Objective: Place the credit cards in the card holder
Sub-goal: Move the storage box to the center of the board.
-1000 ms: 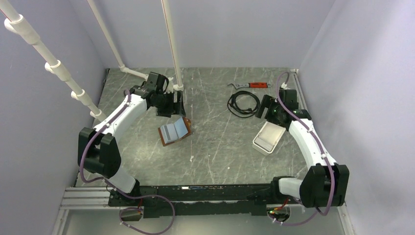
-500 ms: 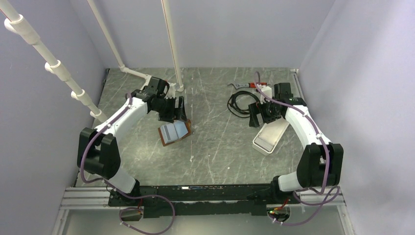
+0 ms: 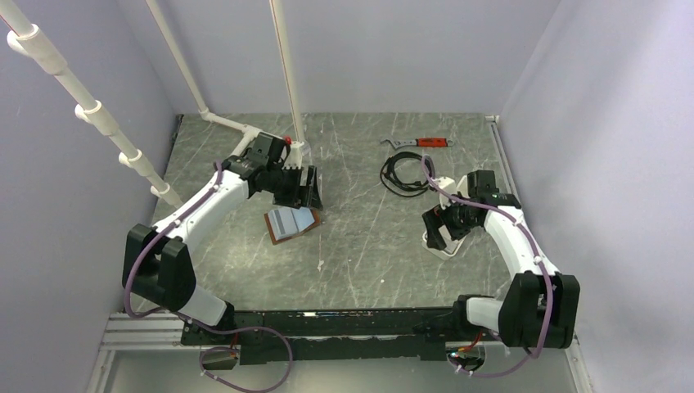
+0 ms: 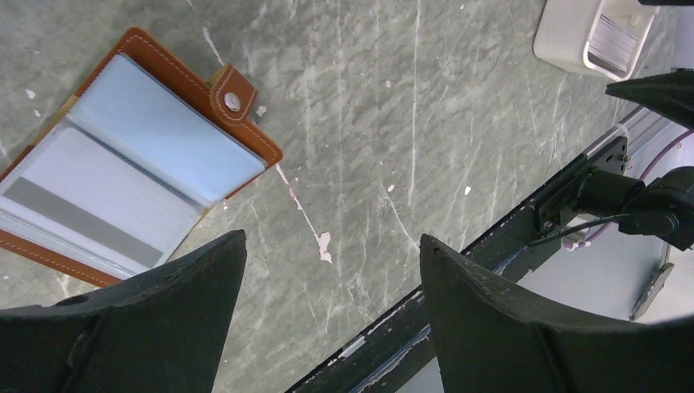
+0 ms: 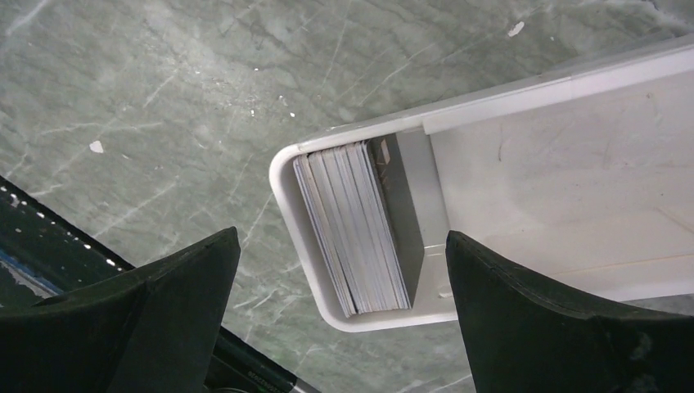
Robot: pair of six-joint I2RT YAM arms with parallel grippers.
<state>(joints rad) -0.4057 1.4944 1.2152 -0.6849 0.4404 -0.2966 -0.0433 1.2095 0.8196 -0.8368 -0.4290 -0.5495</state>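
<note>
Jaws apart, the right end effector (image 5: 341,239) hangs over the credit cards (image 5: 352,233) stacked on edge in the white tray (image 5: 573,164). Farther back, the card holder (image 4: 139,172) lies open on the tabletop (image 4: 393,123), with the left end effector (image 4: 333,239) spread wide just beyond.

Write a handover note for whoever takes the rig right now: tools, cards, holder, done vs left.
The left tool is open and empty, above the table beside the card holder.
The right tool is open and empty, over the card end of the white tray.
The card holder lies open, clear sleeves up. One grey striped card appears to sit in a sleeve.
The other credit cards stand on edge as a stack in the tray's end compartment.
Done: at most that one card.
Left: pick cards from the tray and slide them into the sleeves.
</note>
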